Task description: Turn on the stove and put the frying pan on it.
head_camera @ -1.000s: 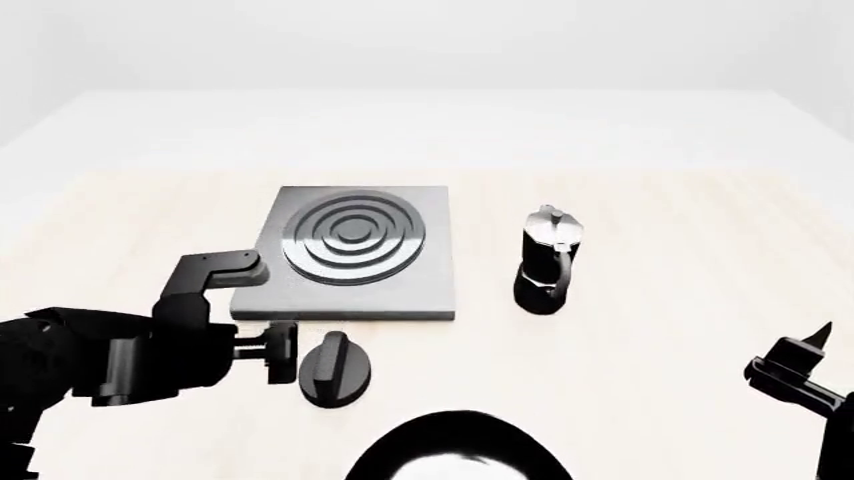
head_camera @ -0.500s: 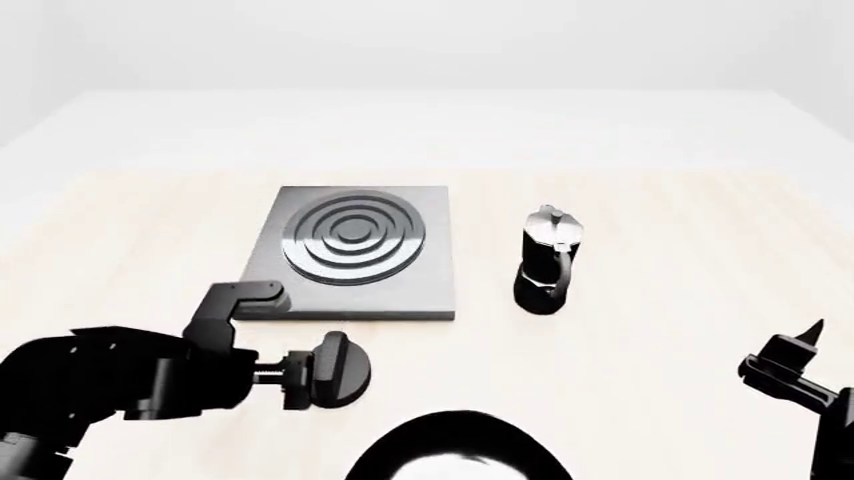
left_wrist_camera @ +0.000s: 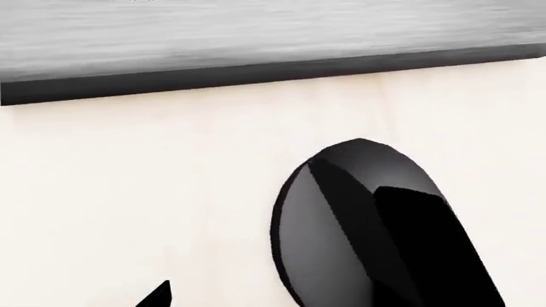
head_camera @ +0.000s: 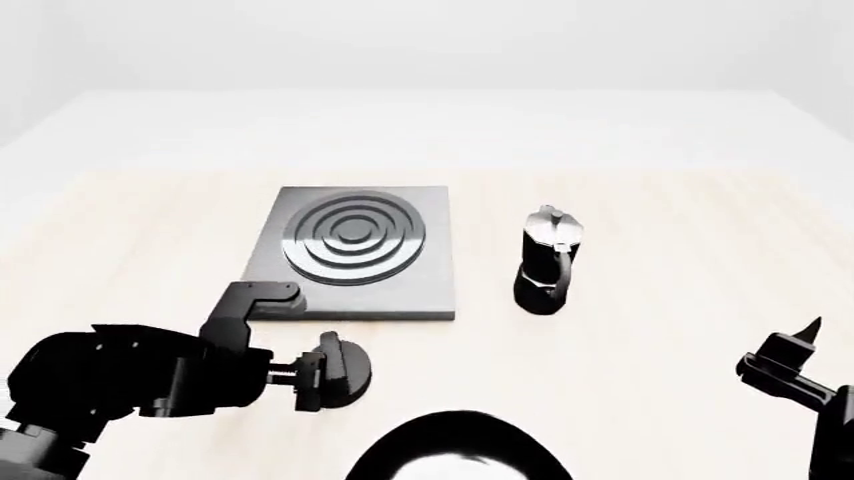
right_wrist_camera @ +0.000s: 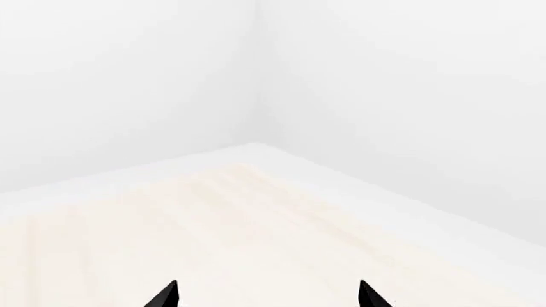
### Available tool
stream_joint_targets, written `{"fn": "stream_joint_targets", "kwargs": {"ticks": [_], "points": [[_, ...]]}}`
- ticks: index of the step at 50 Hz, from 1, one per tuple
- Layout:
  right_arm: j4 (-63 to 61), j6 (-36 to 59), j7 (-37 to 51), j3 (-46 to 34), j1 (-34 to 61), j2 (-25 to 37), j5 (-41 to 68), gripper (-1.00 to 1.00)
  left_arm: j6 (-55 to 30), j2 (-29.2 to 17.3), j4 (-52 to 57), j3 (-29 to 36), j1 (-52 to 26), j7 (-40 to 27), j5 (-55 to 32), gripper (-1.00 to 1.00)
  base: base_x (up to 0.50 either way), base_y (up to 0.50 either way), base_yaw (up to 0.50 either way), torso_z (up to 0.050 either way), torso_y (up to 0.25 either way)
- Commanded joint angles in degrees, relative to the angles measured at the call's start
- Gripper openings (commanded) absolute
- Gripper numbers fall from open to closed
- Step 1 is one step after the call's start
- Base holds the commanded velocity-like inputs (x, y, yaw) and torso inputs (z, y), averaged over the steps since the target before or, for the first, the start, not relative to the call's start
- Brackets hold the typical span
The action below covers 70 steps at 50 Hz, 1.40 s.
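The flat square grey metal stove slab (head_camera: 354, 255), with its round burner of concentric rings, is shown lying on the pale wooden tabletop (head_camera: 667, 220). Its small black round knob (head_camera: 344, 372) is set apart on the tabletop just in front of the slab's near edge, where it can be reached without crossing the burner. The left pincer (head_camera: 316, 377) is brought in low and sideways at the knob's left side, an approach judged suited to closing on the knob's raised ridge and turning it. In the left wrist view the knob (left_wrist_camera: 375, 224) fills the lower part of the picture, with the slab's dark edge (left_wrist_camera: 256, 70) beyond it; only one finger tip is seen there, so whether the pincer is spread or already pinching the knob cannot be told.

The wide round black frying pan (head_camera: 461, 450), with its glossy pale inside, is seen only in part at the near edge of the head view, not yet on the burner. The right pincer (head_camera: 798, 362) is held raised at the right, well apart from everything. In the right wrist view its two tips (right_wrist_camera: 166, 295) are seen spread with nothing between them, presumably kept ready for the pan. A black-and-silver moka pot (head_camera: 547, 260) stands upright to the right of the slab.
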Motion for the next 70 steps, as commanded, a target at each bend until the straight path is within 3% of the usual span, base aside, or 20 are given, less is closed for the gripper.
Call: {"fn": "stream_joint_targets", "kwargs": {"ticks": [1, 10, 24, 45, 48, 49, 57, 61, 65, 66, 70], "points": [[-0.49, 0.33, 0.24, -0.06, 0.01, 0.22, 0.39, 1.0, 1.02, 2.21, 0.13, 1.34, -1.44, 2.6, 0.87, 1.0, 0.0, 0.0, 0.0, 0.0, 0.0], [0.62, -0.81, 0.35, -0.4, -0.37, 0.05, 0.33, 1.0, 3.39, 4.14, -1.93, 2.43, -2.91, 3.55, 2.84, 1.0, 0.0, 0.0, 0.0, 0.0, 0.0], [0.29, -0.95, 0.54, -0.28, -0.88, 0.2, 0.79, 1.0, 8.13, 8.11, -7.05, 0.93, -6.13, -2.4, 6.18, 1.0, 0.0, 0.0, 0.0, 0.0, 0.0], [0.02, -0.28, 1.11, -0.68, -0.35, 0.79, 1.39, 1.0, 9.51, 7.54, -6.98, -0.96, -6.29, -6.2, 6.23, 1.0, 0.0, 0.0, 0.0, 0.0, 0.0], [-0.12, -0.22, 1.19, -0.72, -0.34, 0.83, 1.49, 1.0, 10.22, 6.58, -2.44, -1.88, -5.42, -7.25, 5.52, 1.0, 0.0, 0.0, 0.0, 0.0, 0.0], [0.04, -0.32, 1.22, -0.81, -0.37, 0.84, 1.44, 1.0, 11.99, 4.97, 4.36, -1.68, -4.77, -6.83, 5.97, 1.0, 0.0, 0.0, 0.0, 0.0, 0.0], [0.18, -0.09, 1.04, -2.67, 0.13, 0.95, 1.43, 1.0, 4.58, 0.91, 24.97, -12.46, -10.13, -21.26, -7.11, 1.0, 0.0, 0.0, 0.0, 0.0, 0.0], [-0.93, 0.92, 0.67, -3.59, 0.85, 1.23, 2.03, 1.0, 4.62, 0.5, 28.81, -13.44, -10.5, -26.6, -6.67, 1.0, 0.0, 0.0, 0.0, 0.0, 0.0], [-2.24, 1.9, 0.82, -4.35, 1.67, 1.75, 2.1, 1.0, 6.78, -0.16, 30.65, -10.97, -9.38, -23.59, -3.23, 1.0, 0.0, 0.0, 0.0, 0.0, 0.0], [-2.26, 1.92, 0.87, -4.37, 1.74, 1.82, 2.08, 1.0, 8.03, -0.83, 31.57, -9.09, -9.64, -19.43, -1.46, 1.0, 0.0, 0.0, 0.0, 0.0, 0.0], [-3.05, 2.43, 0.9, -4.4, 2.06, 2.14, 2.36, 1.0, 10.4, -0.76, 31.14, -9.11, -10.29, -17.59, 0.2, 1.0, 0.0, 0.0, 0.0, 0.0, 0.0]]}}
